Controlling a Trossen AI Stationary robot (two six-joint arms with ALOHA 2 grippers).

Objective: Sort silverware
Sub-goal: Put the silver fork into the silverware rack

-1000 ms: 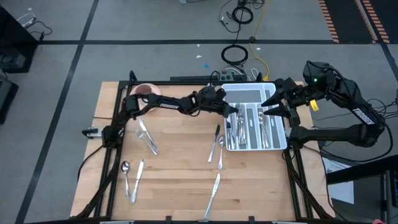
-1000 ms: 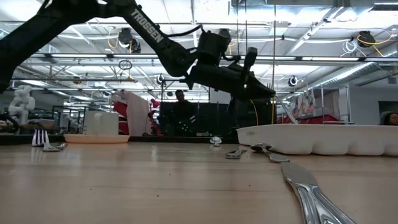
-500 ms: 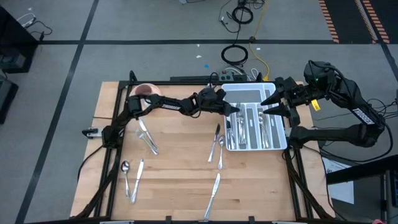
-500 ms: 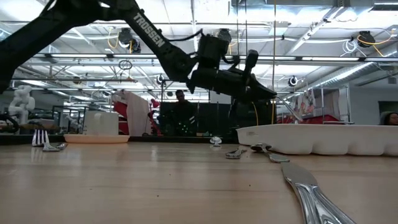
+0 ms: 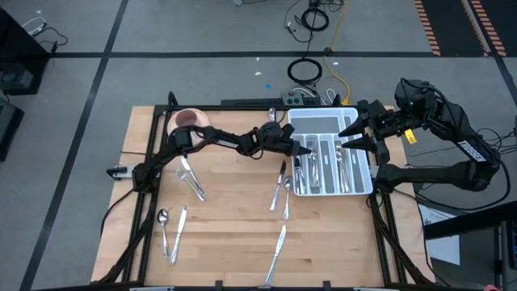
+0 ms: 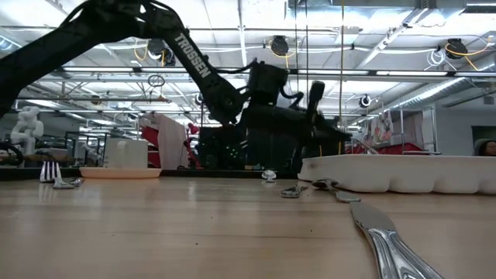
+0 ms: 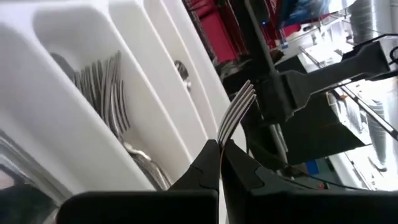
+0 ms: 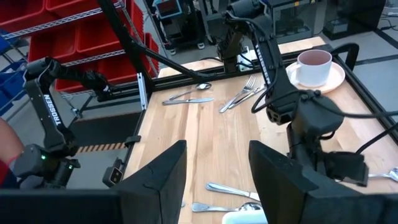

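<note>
My left gripper (image 5: 304,148) reaches over the left part of the white compartmented tray (image 5: 349,113) and is shut on a silver fork (image 7: 238,107). In the left wrist view the tray's compartments lie just below it, one holding several forks (image 7: 104,84). Loose silverware lies flat on the wooden table: a knife and spoons (image 5: 282,187) beside the tray, a knife (image 5: 277,246) near the front, forks (image 5: 192,181) and a spoon and knife (image 5: 170,228) at the left. My right gripper (image 5: 347,137) hovers open over the tray's right side, holding nothing. My left gripper pinches the fork's neck (image 7: 222,138), just behind the tines, between its two fingertips. The fork lies across the fingers, and its tines (image 7: 244,98) point up. The handle slants down from the fingertips toward the tray. The fork is lifted clear, above the tray.
A pink saucer with a cup (image 5: 187,120) stands at the table's far left corner. The tray (image 6: 403,172) takes up the far right of the table. Bare wood lies between the scattered pieces at the middle and front. Cables lie on the floor beyond the far edge.
My left gripper has sunk toward the tray with the fork and has rolled about its own axis, staying shut. The right arm has kept still.
</note>
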